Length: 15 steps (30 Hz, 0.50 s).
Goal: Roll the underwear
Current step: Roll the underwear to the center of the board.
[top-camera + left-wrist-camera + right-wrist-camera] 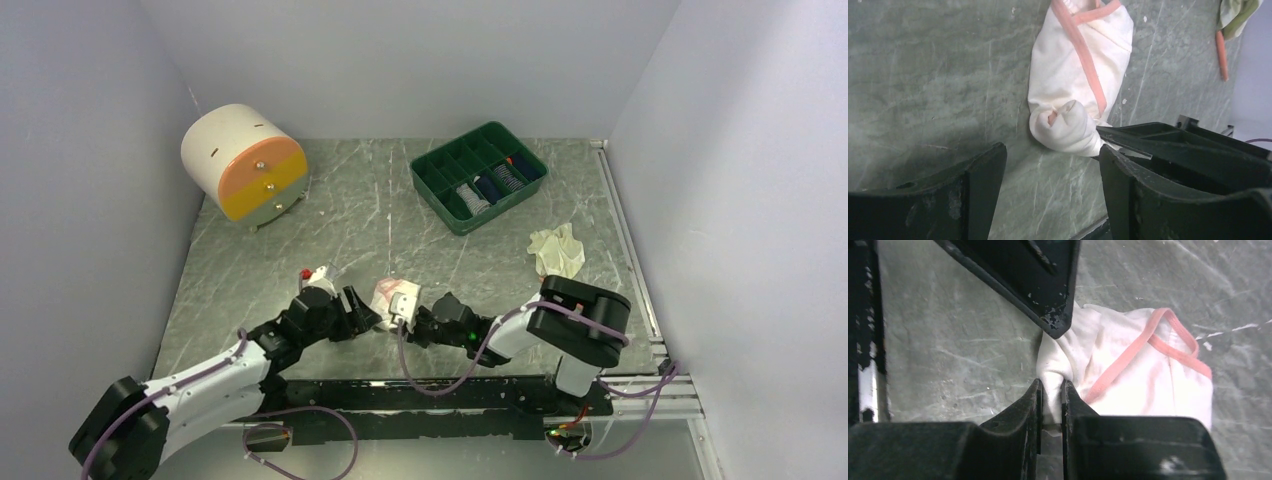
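My left fingers (362,308) stand wide apart, holding nothing, just beside the twisted end of the pink-trimmed underwear (393,297), which lies on the bench (350,200) between the two arms. My right fingers (1035,400) are pinched narrow on a bunched fold at that end. The cream underwear (557,250) lies crumpled, well apart to the right. I judge the cloth light, thin and limp: it would slump and unroll if let go, and slide on the smooth bench. The best hold is across the thick twisted end or the pink hem, not a single loose layer
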Each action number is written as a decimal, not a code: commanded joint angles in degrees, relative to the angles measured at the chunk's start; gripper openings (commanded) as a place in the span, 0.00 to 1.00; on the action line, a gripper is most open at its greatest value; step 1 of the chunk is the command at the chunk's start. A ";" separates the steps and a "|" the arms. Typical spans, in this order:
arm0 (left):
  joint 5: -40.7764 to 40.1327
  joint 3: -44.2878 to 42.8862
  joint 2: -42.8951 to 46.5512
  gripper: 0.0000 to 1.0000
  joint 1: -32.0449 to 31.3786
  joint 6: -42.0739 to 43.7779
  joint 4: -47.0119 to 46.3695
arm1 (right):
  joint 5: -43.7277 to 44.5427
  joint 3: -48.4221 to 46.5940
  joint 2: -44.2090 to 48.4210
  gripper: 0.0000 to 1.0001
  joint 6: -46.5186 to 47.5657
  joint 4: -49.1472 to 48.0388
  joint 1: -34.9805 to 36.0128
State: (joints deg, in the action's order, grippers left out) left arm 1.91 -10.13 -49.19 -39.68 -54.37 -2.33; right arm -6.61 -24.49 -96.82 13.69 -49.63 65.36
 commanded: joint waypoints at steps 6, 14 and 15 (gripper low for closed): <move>1.61 7.51 2.01 0.75 0.00 -11.16 -4.50 | -11.00 4.02 -7.67 0.11 -22.22 -20.12 -2.46; -0.80 7.44 -4.99 0.61 -0.04 -11.08 -8.58 | -16.87 7.04 -13.84 0.11 -33.86 -38.60 -7.93; -1.61 7.15 -5.85 0.58 -0.05 -10.48 -8.73 | -16.76 6.94 -13.99 0.12 -33.98 -38.38 -7.97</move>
State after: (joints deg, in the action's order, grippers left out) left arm 2.59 -4.19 -51.24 -39.68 -66.24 -14.50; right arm -19.27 -18.37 -109.21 -14.15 -79.59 58.22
